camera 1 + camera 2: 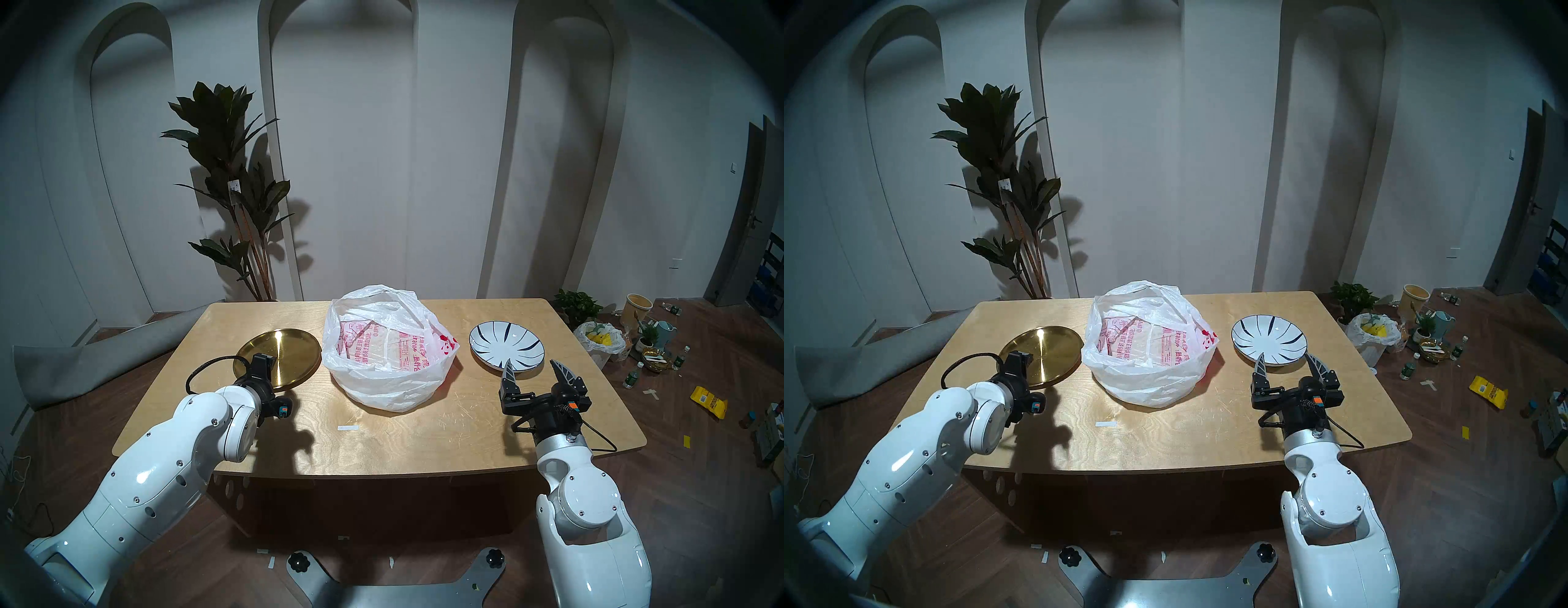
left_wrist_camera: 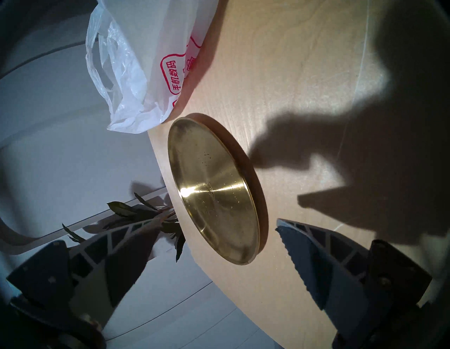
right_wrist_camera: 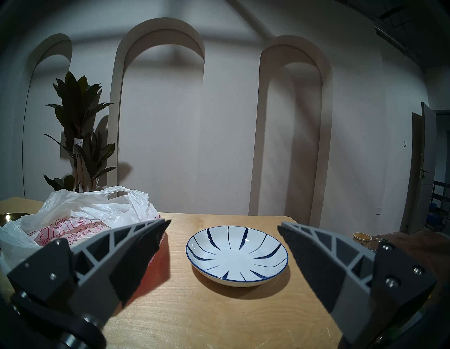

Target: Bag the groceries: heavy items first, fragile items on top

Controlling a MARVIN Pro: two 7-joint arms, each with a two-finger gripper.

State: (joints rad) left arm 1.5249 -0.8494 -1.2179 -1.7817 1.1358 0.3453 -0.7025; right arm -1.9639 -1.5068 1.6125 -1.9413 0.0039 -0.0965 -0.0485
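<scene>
table (image 1: 382,429): gold tray (image 1: 278,358), bag (image 1: 388,361), striped plate (image 1: 506,350) | my left fingers (image 2: 155,223), right fingers (image 3: 280,226): spread wide, empty | risk: flat tray rim slips my pinch

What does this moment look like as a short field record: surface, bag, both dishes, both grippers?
surface: light wooden table
bag: crinkled white plastic bag with red print, mouth open, table centre
heavy item: round gold metal tray, left of bag, on table
fragile item: white ceramic plate with dark stripes, right of bag, on table
left gripper: open, empty, at tray
right gripper: open, empty, before plate
</scene>
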